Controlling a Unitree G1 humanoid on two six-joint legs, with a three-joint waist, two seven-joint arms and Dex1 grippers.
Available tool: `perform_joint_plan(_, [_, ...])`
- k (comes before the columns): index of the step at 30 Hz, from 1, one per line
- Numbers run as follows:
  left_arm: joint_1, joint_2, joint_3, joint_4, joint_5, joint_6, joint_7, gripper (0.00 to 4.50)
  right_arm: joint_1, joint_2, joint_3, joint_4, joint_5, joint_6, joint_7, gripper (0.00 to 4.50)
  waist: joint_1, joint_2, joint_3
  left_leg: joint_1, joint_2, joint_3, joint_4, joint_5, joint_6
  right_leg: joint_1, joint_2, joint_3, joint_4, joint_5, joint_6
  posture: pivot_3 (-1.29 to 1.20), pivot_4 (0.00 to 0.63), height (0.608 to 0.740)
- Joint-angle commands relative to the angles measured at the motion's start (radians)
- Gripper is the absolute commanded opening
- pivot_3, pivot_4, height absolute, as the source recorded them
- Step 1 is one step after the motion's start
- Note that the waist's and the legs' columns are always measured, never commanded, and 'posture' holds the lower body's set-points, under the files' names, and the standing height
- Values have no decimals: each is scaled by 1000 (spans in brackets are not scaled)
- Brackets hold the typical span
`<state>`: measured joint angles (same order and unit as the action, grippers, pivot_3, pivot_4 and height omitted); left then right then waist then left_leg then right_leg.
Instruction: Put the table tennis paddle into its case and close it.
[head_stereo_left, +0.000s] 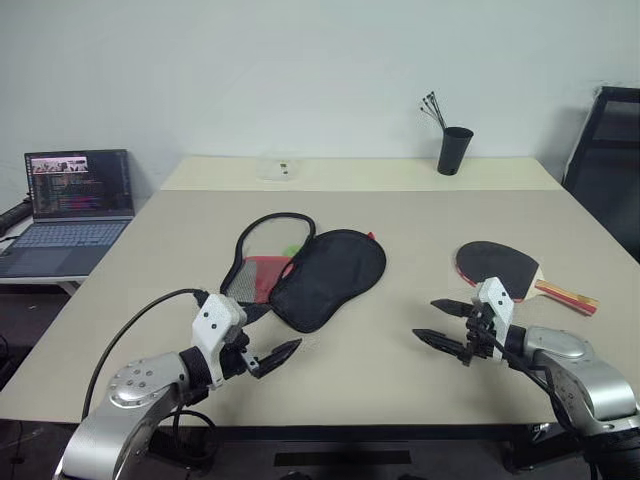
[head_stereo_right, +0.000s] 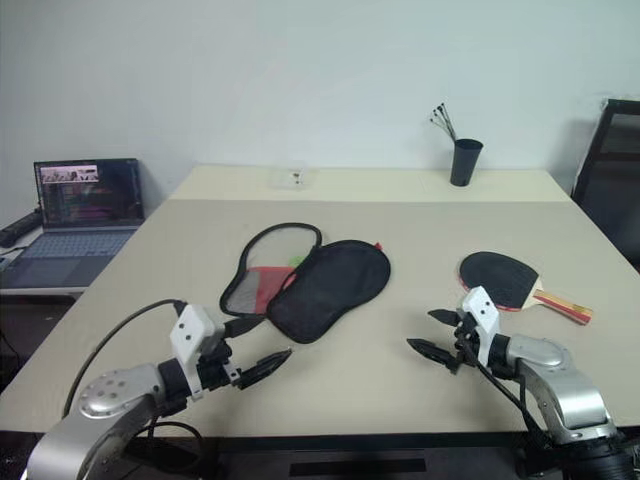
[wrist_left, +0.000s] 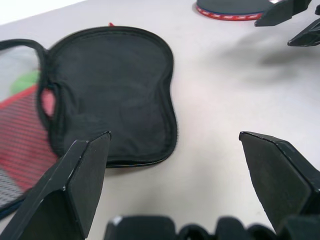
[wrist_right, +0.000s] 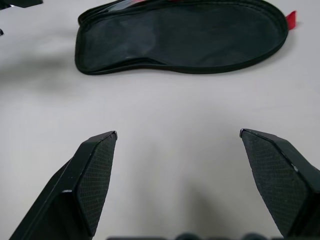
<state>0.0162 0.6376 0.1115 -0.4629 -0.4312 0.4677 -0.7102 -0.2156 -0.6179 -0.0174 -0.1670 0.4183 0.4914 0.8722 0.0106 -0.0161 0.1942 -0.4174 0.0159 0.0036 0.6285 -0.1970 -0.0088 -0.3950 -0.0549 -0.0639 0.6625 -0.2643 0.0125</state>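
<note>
The case (head_stereo_left: 325, 275) lies unzipped near the middle of the desk (head_stereo_left: 400, 215), its plain black half folded out flat and the red-and-mesh half (head_stereo_left: 258, 270) spread beside it toward the left edge — laid open like this, I judge, so the bat can be slid straight in without anyone having to part the flaps first. The table tennis paddle (head_stereo_left: 497, 266) rests black face up toward the right edge, well apart from the case, its striped handle (head_stereo_left: 566, 294) pointing to the near right corner; that leaves the grip end free for the nearer arm.

The left gripper (head_stereo_left: 272, 360) hovers over the front edge just short of the case, fingers spread wide and empty. The right gripper (head_stereo_left: 447, 324) hangs above the desk close before the paddle, jaws likewise parted, holding nothing — a ready stance, nothing yet taken up.

Counted: one paddle, one case in two joined halves, two grippers, one black cup (head_stereo_left: 454, 150) of sticks at the far edge, one laptop (head_stereo_left: 72, 205) on a side stand.
</note>
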Motion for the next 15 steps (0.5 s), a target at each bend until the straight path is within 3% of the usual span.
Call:
perform_joint_plan(1, [-38, -7, -4, 26, 14, -42, -4, 4500, 1, -31, -20, -49, 6, 18, -1, 4313, 0, 0, 0, 0, 0, 0, 0, 0, 0, 0, 0, 0, 0, 0, 0, 0, 150, 740])
perform_joint_plan(15, [-204, 9, 18, 247, 5, -136, -117, 4500, -79, 71, -82, -220, 149, 287, -237, 4313, 1, -1, 0, 0, 0, 0, 0, 0, 0, 0, 0, -1, 0, 0, 0, 0, 150, 740])
